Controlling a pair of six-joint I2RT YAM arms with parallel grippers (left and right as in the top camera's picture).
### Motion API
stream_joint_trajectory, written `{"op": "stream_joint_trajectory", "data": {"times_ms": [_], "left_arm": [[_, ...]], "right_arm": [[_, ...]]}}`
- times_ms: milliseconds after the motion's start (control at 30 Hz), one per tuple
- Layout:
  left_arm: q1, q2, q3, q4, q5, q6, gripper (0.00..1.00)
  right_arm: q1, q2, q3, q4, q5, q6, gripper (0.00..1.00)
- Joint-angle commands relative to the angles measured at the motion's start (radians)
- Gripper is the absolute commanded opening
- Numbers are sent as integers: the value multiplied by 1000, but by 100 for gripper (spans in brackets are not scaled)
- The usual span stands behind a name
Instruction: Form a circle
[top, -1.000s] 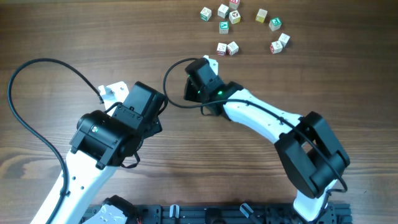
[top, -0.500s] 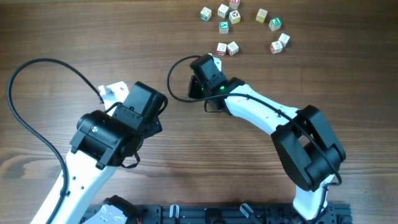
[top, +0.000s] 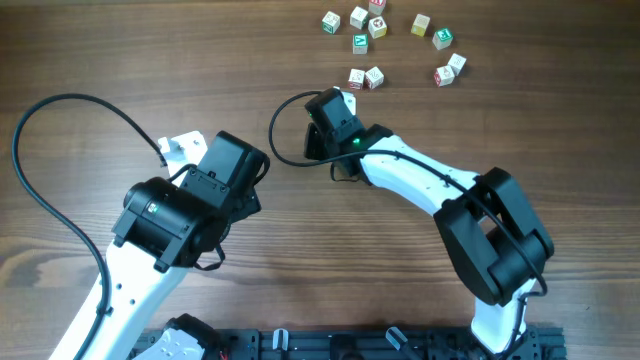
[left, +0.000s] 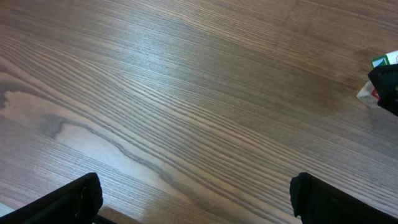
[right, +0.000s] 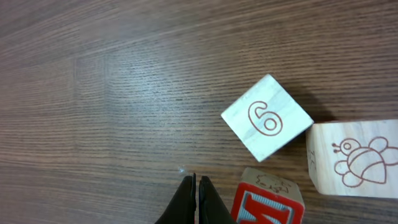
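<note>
closed right jaws, red cube (right: 267, 200) just beside

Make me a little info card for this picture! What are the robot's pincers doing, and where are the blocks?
Left pincer: open, empty, over bare table
Right pincer: shut, holding nothing, tips next to the blocks
Blocks: loose scatter near the table's far edge
Nearest the right pincer: white one with a 6, one with a bee drawing, red-lettered one
Circle: not made yet
</note>
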Motion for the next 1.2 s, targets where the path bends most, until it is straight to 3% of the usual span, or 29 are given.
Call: {"op": "stream_joint_trajectory", "data": {"times_ms": [0, 1167], "left_arm": [[3, -7, -4, -1, -3, 5, 100], [3, -7, -4, 0, -3, 5, 100]], "right_arm": [[-3, 25, 24, 0, 25, -18, 5], [-3, 25, 28, -10, 51, -7, 5]]}}
